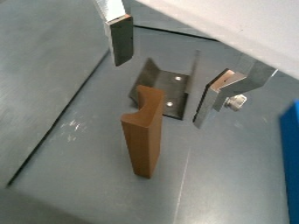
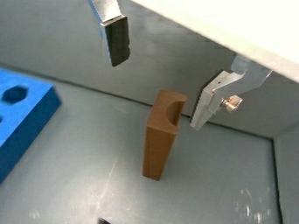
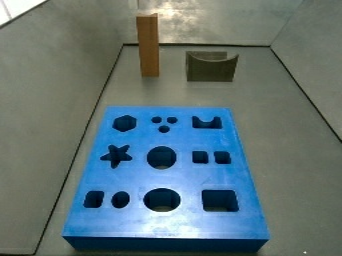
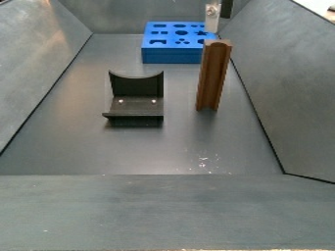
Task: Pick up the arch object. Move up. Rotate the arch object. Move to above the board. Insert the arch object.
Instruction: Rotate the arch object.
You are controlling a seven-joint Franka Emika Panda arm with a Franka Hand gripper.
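Note:
The arch object (image 1: 142,136) is a tall orange-brown wooden block standing upright on the grey floor, with a curved notch at its upper end; it also shows in a wrist view (image 2: 160,136) and in both side views (image 3: 147,45) (image 4: 214,75). My gripper (image 1: 167,68) (image 2: 163,70) is open and empty, hovering above the block with one finger (image 1: 119,39) on each side, clear of it. Only a silver and dark part of the gripper (image 4: 214,12) shows at the upper edge of a side view. The blue board (image 3: 167,170) (image 4: 177,41) (image 2: 17,118) lies flat apart from the block.
The fixture (image 1: 167,90) (image 4: 131,98) (image 3: 210,66) stands on the floor close beside the arch object. Grey sloping walls enclose the floor on all sides. A strip of the board (image 1: 292,149) shows at a wrist view's edge.

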